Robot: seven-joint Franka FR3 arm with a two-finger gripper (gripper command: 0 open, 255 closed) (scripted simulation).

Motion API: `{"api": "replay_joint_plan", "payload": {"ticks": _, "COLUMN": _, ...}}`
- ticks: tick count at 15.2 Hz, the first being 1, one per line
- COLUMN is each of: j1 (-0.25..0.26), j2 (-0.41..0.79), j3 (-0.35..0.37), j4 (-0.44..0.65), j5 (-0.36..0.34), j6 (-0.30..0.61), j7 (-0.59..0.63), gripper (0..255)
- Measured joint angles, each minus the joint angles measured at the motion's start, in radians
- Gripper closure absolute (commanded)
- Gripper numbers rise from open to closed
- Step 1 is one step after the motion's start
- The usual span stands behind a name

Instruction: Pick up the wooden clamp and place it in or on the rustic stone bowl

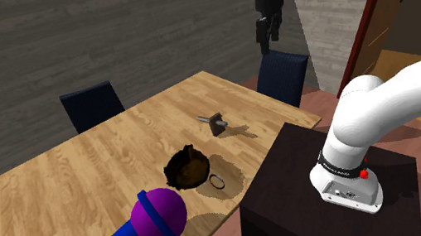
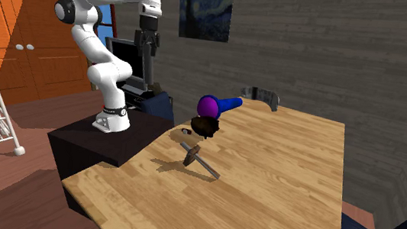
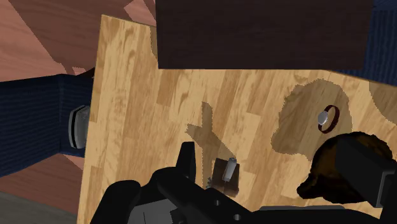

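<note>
My black two-finger hand (image 1: 267, 40) hangs high above the light wooden tabletop (image 1: 82, 167), fingers set wide apart, holding nothing. The small dark-brown clamp (image 1: 216, 123), a block fitted with a grey metal rod, lies on the tabletop, near the rough dark-brown bowl (image 1: 187, 166) but not touching it.

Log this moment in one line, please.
black tool: open, high above wooden table | small brown clamp: on table, unheld | dark brown rough bowl: without clamp

bare table (image 1: 82, 167) around clamp (image 1: 216, 123), bowl (image 1: 188, 167) near
</note>
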Motion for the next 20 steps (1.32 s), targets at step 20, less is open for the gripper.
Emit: {"api": "replay_joint_plan", "payload": {"ticks": 20, "j1": -0.013, "j2": 0.589, "j3": -0.027, "j4": 0.031, "j5": 0.058, "j6": 0.445, "j7": 0.108, "gripper": 0}}
